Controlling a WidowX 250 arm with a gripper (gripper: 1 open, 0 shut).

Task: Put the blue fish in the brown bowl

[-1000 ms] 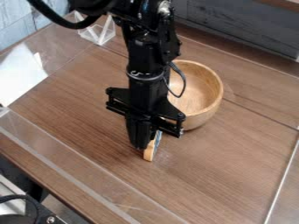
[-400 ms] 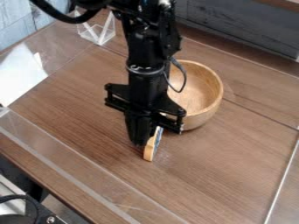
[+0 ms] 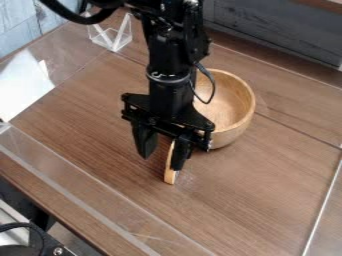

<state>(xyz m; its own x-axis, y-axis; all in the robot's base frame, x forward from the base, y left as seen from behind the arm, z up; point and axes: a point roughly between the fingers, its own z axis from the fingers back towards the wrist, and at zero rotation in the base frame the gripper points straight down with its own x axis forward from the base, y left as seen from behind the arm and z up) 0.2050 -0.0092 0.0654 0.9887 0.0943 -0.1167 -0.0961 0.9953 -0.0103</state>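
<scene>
The black arm [image 3: 167, 55] reaches straight down over the dark wood counter [image 3: 254, 190], and its claw [image 3: 162, 150] hangs low above the surface with the two fingers [image 3: 144, 141] spread apart, gripping nothing. Between those fingers stands the blue fish [image 3: 171, 168], its tan wooden edge facing the camera and its lower end resting on the counter; only a thin sliver of blue shows along its side near the bottom, the rest hidden by the claw. Whether either finger touches the fish I cannot tell from this angle, though the gap between them looks wider than the toy. The brown bowl [image 3: 235, 106] sits just behind and to the right of the claw, partly covered by the arm, and its light interior appears to hold nothing. The fish is outside the bowl, near its front rim but not touching it. A black cable [image 3: 203, 88] loops off the arm across the bowl's left side. Off to the left, at the counter's edge, lies a white sheet [image 3: 19, 82], and further back a clear stand [image 3: 114, 35] sits behind the arm.
</scene>
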